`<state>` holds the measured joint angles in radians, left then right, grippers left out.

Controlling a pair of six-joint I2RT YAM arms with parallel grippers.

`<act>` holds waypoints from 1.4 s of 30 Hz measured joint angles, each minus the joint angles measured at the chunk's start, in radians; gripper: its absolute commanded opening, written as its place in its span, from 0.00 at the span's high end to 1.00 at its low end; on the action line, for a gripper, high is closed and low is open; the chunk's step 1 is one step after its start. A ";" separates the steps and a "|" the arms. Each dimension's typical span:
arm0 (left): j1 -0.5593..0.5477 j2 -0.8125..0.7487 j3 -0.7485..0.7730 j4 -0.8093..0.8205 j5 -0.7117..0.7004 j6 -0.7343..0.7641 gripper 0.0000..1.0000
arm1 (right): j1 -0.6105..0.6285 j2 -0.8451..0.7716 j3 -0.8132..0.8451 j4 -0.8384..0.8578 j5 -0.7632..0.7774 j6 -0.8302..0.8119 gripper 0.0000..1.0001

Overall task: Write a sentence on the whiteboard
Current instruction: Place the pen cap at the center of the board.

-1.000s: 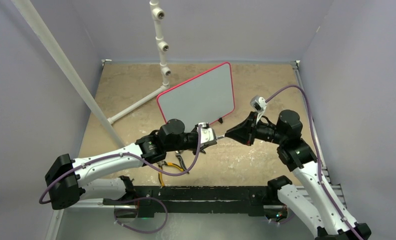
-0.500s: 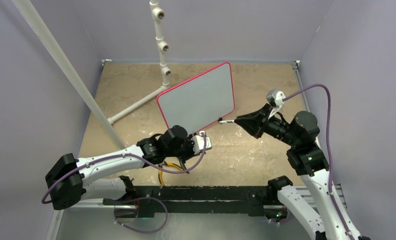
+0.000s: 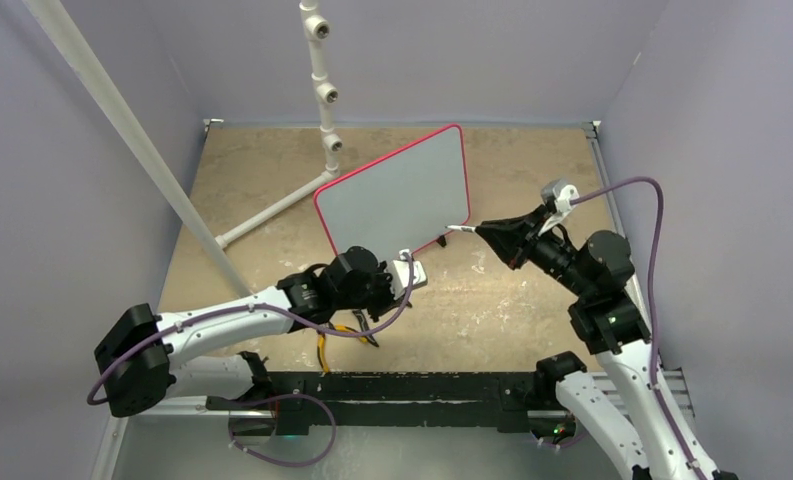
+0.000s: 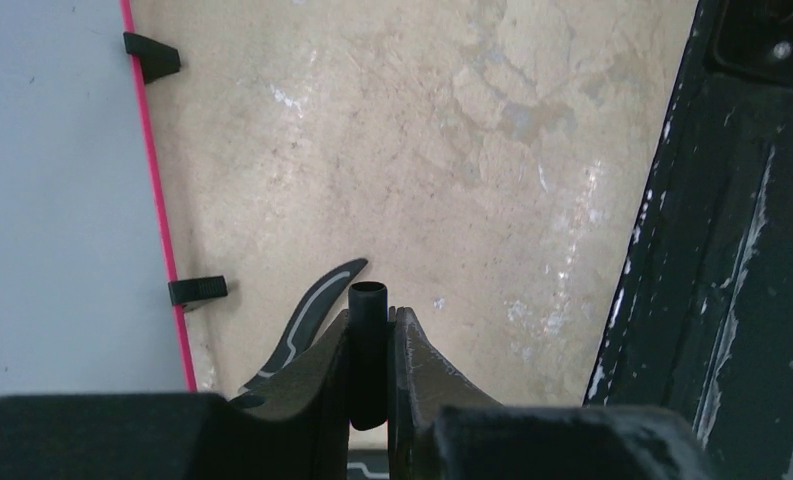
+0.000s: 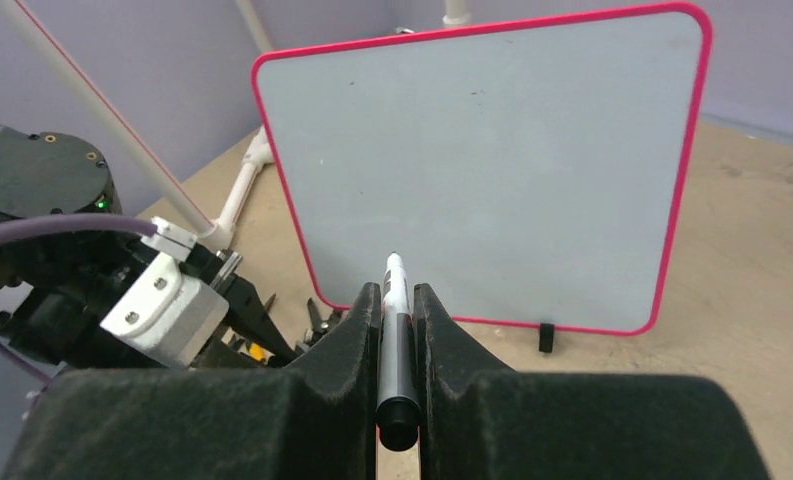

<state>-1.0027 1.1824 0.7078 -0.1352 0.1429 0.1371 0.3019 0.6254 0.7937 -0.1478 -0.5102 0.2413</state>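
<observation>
Here the whiteboard [image 3: 397,190] stands on its black feet at the far middle of the counter [image 3: 512,300]. Just right of its near corner, the right pincer [image 5: 396,292] is clenched on a marker [image 5: 396,350], tip toward the board. Nearer, the left pincer [image 4: 369,320] grips a small black cap [image 4: 368,345].

The whiteboard [image 3: 397,195] is plain pale grey, framed in red-pink with black feet, on a mottled beige table [image 3: 262,180]. The marker [image 5: 394,300] is white with a black end; what seems its cap [image 4: 368,340] is black.
</observation>
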 measured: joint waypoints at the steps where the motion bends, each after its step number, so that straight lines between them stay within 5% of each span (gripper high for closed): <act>1: 0.000 0.013 0.007 0.016 0.004 -0.021 1.00 | 0.000 -0.028 -0.042 0.039 0.029 0.014 1.00; 13: -0.062 0.263 0.105 0.173 -0.046 -0.200 0.94 | 0.000 -0.309 -0.381 0.400 0.274 0.117 1.00; 27: -0.107 0.523 0.163 0.277 -0.212 -0.303 0.88 | 0.000 -0.489 -0.541 0.492 0.475 0.117 1.00; 42: -0.111 0.560 0.171 0.294 -0.259 -0.335 0.48 | 0.000 -0.488 -0.541 0.501 0.476 0.118 1.00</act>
<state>-1.1133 1.7428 0.8787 0.1585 -0.1165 -0.1982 0.3016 0.1375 0.2523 0.3534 -0.0345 0.3592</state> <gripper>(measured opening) 0.466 0.133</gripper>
